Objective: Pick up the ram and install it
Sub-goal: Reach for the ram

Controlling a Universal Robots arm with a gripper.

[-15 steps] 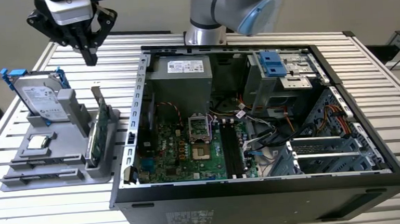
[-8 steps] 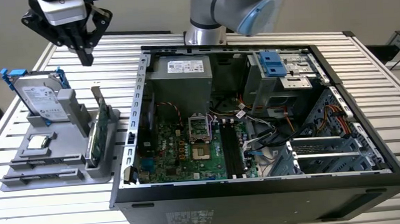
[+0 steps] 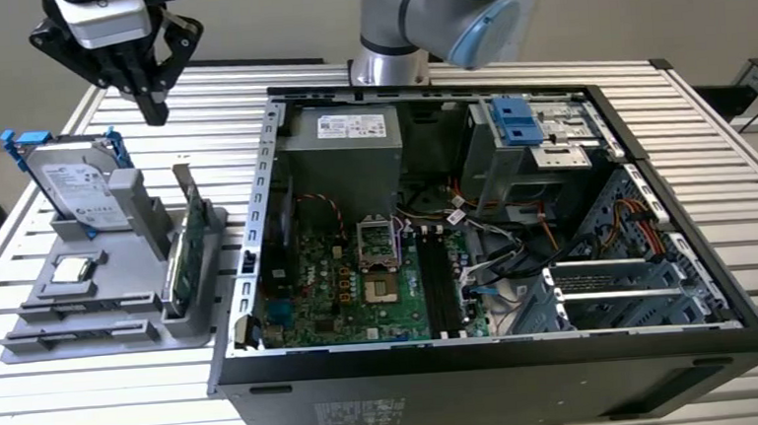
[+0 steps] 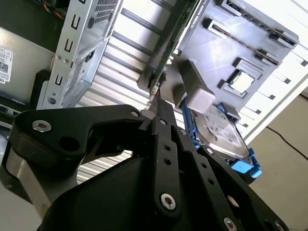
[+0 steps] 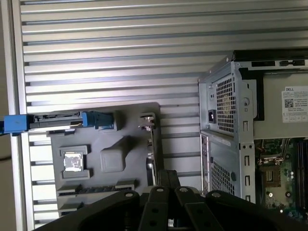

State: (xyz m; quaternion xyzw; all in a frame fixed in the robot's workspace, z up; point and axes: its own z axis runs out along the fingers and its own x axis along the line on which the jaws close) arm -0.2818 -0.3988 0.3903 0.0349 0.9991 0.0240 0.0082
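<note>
The ram is out of view. My gripper (image 3: 156, 114) hangs high over the table at the exterior view's far left, behind the grey parts holder (image 3: 127, 287), with its black fingers pressed together and nothing visible between them. In both wrist views the gripper (image 4: 161, 108) (image 5: 167, 174) sits above the far end of the green upright card (image 3: 191, 239) (image 5: 153, 144). The open computer case (image 3: 494, 363) lies to the right, with its motherboard (image 3: 344, 284) and long black memory slots (image 3: 439, 288) exposed.
The holder also carries a silver hard drive with blue rails (image 3: 81, 186) (image 4: 219, 127) and a small square chip (image 3: 73, 271) (image 5: 73, 161). The arm's base (image 3: 390, 64) stands behind the case. Cables and drive cages crowd the case's right half.
</note>
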